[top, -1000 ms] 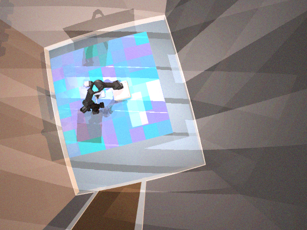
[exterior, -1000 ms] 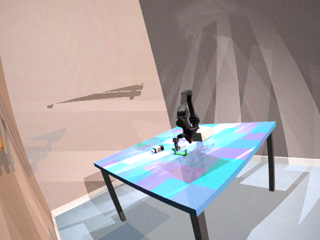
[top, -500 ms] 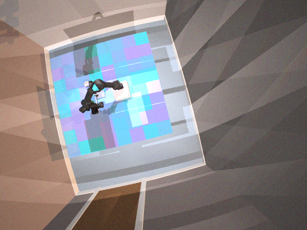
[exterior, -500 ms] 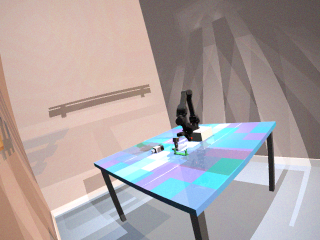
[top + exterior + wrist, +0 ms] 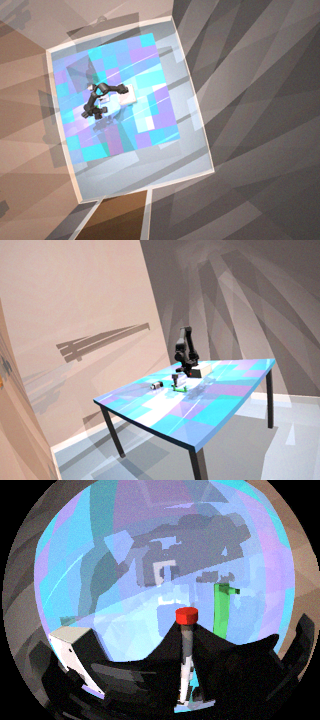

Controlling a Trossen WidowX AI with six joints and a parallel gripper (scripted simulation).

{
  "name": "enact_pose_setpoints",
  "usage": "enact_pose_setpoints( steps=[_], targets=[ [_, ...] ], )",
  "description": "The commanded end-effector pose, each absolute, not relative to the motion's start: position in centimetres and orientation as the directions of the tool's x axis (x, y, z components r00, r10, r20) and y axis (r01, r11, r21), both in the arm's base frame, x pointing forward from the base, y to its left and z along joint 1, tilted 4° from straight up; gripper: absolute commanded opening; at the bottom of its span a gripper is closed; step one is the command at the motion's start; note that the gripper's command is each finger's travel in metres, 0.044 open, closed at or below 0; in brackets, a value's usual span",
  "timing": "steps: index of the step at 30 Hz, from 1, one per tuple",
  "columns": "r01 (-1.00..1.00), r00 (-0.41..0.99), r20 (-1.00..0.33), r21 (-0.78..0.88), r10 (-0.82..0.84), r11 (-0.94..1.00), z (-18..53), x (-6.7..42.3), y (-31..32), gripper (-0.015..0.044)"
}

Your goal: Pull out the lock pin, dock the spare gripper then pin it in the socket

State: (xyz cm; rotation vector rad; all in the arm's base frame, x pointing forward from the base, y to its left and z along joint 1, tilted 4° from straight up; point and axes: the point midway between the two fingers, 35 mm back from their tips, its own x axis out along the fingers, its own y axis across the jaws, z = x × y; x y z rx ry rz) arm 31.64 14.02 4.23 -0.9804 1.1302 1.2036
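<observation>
My gripper (image 5: 182, 623) (image 5: 188, 372) (image 5: 99, 112) is shut on the lock pin (image 5: 187, 615) (image 5: 190, 374), a thin pale shaft with a red cap that sticks out past the fingertips. I hold it above the table, clear of the mount. The green mount (image 5: 222, 610) (image 5: 179, 389) lies on the table ahead and to the right in the wrist view. Its dark socket post (image 5: 175, 378) stands upright on it. The spare gripper (image 5: 156, 385), white and dark, lies on the table to the left of the mount in the side view.
The arm stands on a pale block (image 5: 204, 368) (image 5: 127, 95) near the middle of the checkered table (image 5: 206, 420) (image 5: 144, 134). A white block (image 5: 70, 643) shows at the lower left of the wrist view. The table edges are far from the work area.
</observation>
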Motion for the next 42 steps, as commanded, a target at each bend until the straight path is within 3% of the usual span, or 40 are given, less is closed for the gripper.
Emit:
enact_pose_setpoints(
  steps=[1, 30, 42],
  targets=[
    [-0.992, 0.005, -0.983, 0.018, 0.184, 0.122, 4.2, 32.6, 14.5, 0.0],
    [-0.995, 0.006, -0.982, 0.013, 0.186, 0.101, 5.4, 40.1, 18.4, 0.0],
    [-0.995, 0.015, -0.982, 0.004, 0.191, 0.1, 4.3, 40.4, 18.7, 0.0]
  ],
)
